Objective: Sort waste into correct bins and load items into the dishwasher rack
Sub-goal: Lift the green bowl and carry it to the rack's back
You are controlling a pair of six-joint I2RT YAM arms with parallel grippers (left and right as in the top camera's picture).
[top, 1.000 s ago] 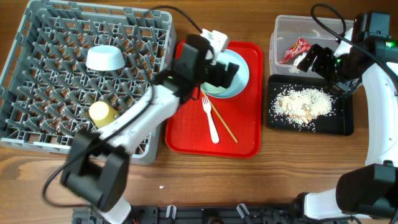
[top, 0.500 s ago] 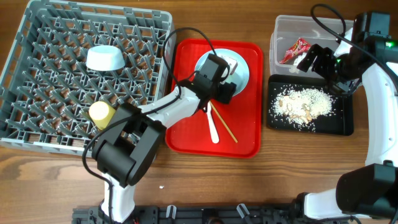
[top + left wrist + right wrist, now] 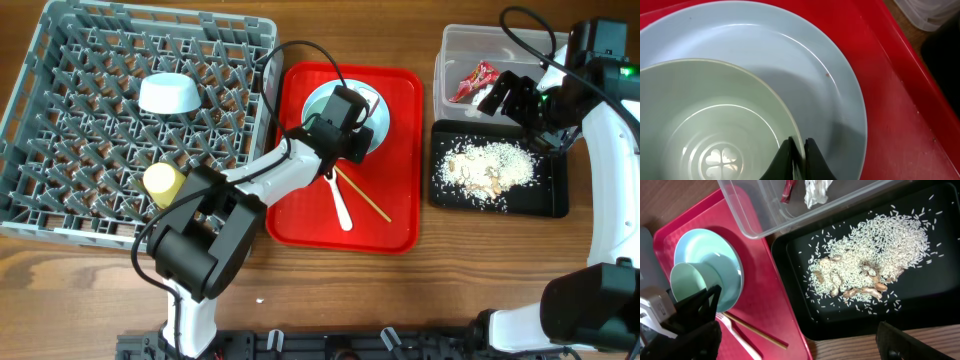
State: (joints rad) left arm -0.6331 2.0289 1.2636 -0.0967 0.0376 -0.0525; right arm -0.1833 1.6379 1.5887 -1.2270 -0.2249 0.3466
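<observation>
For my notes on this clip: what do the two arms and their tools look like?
Both are built alike: the left arm and right arm have smooth white links joined by bulky black joint housings. The left tool ends in two thin black fingers; the right tool is black and blocky. A black cable loops off each arm, and a small green light glows on the right one.

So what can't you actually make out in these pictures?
- Left wrist: the mint-green bowl that the left gripper pinches runs off the left and bottom edges.
- Overhead: the left arm covers most of the bowl.
- Right wrist: the top edge cuts off the red wrapper and napkin.
</observation>
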